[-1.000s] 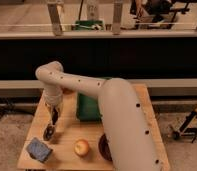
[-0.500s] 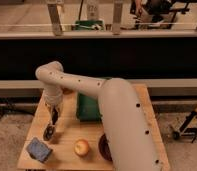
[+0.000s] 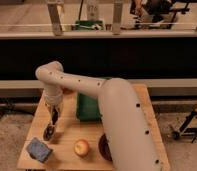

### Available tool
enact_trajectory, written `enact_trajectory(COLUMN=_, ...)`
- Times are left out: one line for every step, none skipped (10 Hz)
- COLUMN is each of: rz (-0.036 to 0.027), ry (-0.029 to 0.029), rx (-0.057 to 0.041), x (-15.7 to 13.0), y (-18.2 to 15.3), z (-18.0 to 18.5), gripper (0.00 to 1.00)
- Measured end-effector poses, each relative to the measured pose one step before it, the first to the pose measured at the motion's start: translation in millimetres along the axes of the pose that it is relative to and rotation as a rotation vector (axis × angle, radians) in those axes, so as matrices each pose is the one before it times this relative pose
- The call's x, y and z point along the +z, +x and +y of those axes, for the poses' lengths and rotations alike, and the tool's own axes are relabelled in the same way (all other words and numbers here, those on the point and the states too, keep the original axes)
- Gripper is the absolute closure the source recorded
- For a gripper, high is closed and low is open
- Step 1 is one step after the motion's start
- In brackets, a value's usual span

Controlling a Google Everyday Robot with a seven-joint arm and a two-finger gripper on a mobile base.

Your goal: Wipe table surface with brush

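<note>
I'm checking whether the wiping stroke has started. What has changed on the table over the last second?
Nothing visibly changed. The gripper hangs over the left part of the table surface with the brush below it, just as before. The sponge, apple and green tray lie where they were.

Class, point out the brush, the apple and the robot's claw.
brush (image 3: pixel 50 131), camera view, on its lower end by the tabletop.
apple (image 3: pixel 82 147), camera view, on its middle.
claw (image 3: pixel 54 116), camera view, over the table's left side.
</note>
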Motion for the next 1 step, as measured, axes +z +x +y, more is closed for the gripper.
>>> enact_trajectory(rz=0.0, ry=-0.00009, rx=0.00003, x=0.03, y=0.01, z=0.03, gripper=1.0)
